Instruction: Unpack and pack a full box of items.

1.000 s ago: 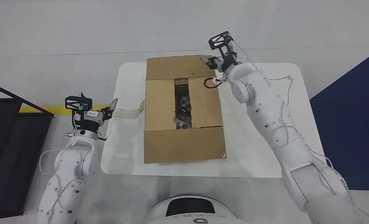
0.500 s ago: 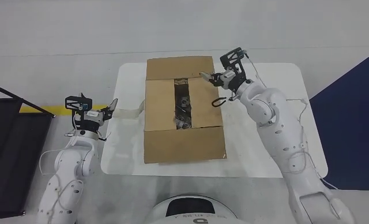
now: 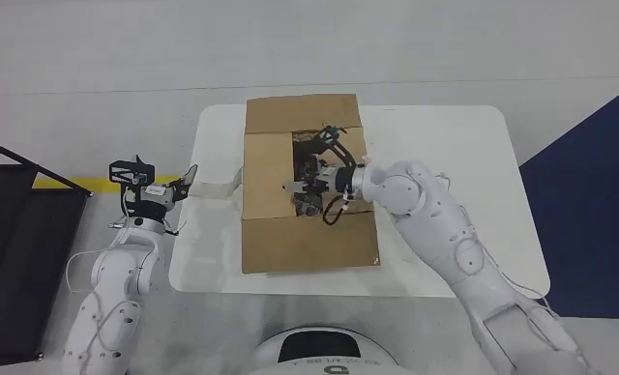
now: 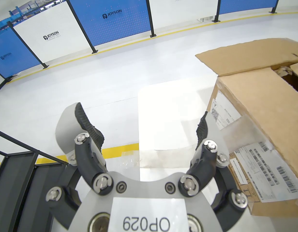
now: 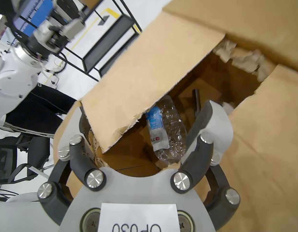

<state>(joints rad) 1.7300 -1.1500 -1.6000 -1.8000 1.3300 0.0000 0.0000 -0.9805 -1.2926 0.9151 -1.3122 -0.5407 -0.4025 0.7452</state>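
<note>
Right claw spread over flap gap of brown cardboard box, likely to reach clear plastic bottle inside. Left claw spread, parked beside box.

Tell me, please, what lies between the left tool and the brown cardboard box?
A pale translucent strip juts from the brown cardboard box toward the left tool over white tabletop, seen in the top view.
</note>
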